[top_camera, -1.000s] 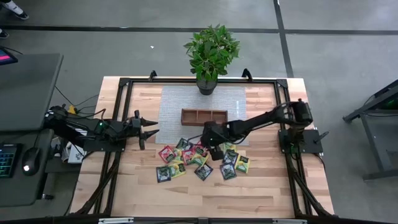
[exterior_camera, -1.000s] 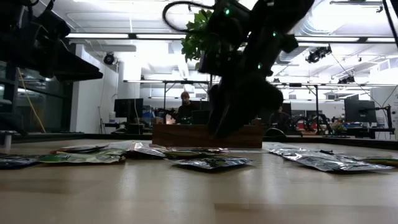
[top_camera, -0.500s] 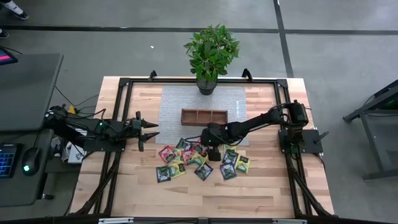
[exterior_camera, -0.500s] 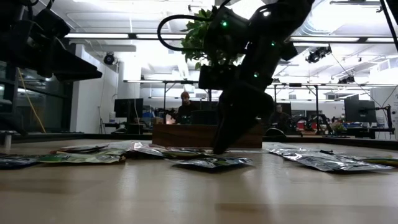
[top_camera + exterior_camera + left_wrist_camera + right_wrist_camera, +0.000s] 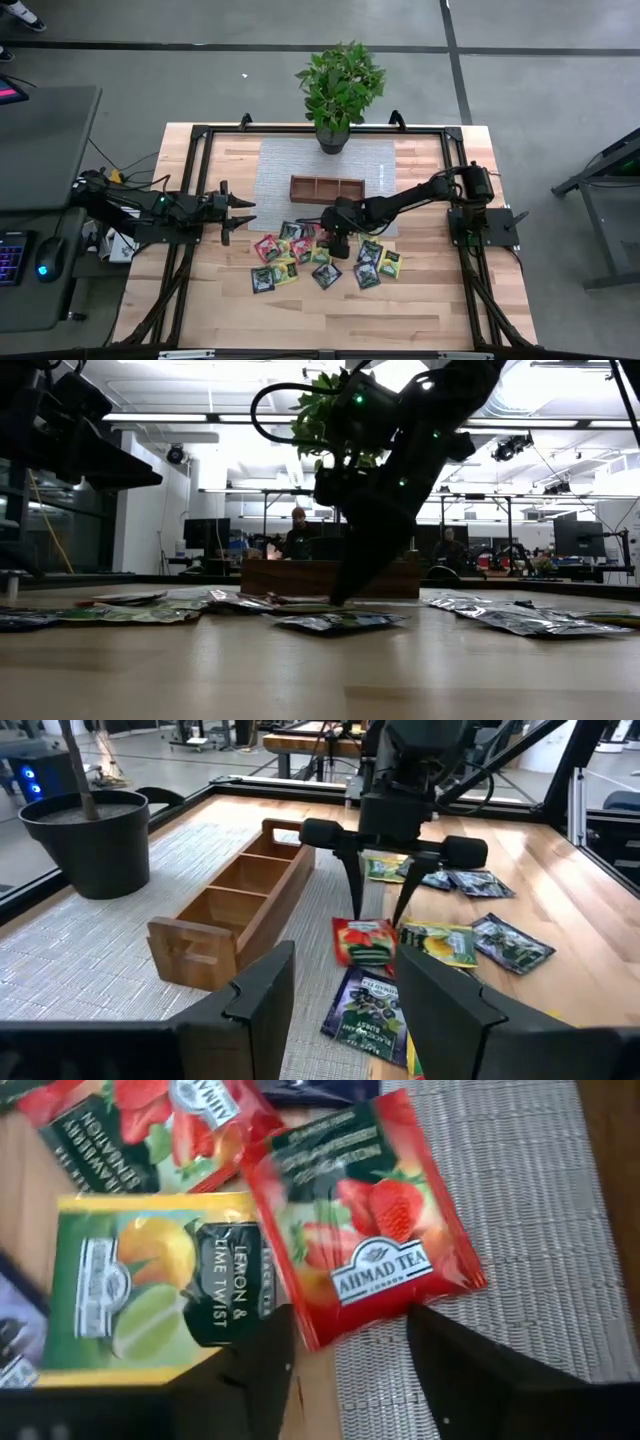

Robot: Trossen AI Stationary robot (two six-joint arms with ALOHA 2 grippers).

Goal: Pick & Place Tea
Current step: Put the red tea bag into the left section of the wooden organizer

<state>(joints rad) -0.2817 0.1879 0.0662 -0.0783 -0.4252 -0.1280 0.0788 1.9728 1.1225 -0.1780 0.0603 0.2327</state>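
Observation:
Several tea sachets (image 5: 318,262), red, yellow-green and dark, lie flat in a loose pile on the wood below the wooden tray (image 5: 328,188). My right gripper (image 5: 335,242) is open and points down over a red strawberry sachet (image 5: 365,1265), which lies half on the grey mat (image 5: 520,1200) beside a lemon-lime sachet (image 5: 160,1295). Its fingers (image 5: 352,885) stand either side of that sachet's edge (image 5: 366,925). My left gripper (image 5: 248,213) is open and hovers left of the pile. My right gripper comes from above, pointing down, with one fingertip (image 5: 265,1345) by the red sachet's corner and the other (image 5: 440,1345) over the mat beside its edge (image 5: 400,1315). Whether the tips touch the sachet, I cannot tell.
A potted plant (image 5: 338,85) stands at the mat's far edge, behind the three-compartment tray (image 5: 235,905). More sachets (image 5: 378,262) lie to the pile's right. Bare wood runs along the near edge (image 5: 330,315). People sit at desks beyond the table (image 5: 297,530).
My right gripper has come down onto the pile, ending with its fingertips at the level of the sachets. The sachets have not moved.

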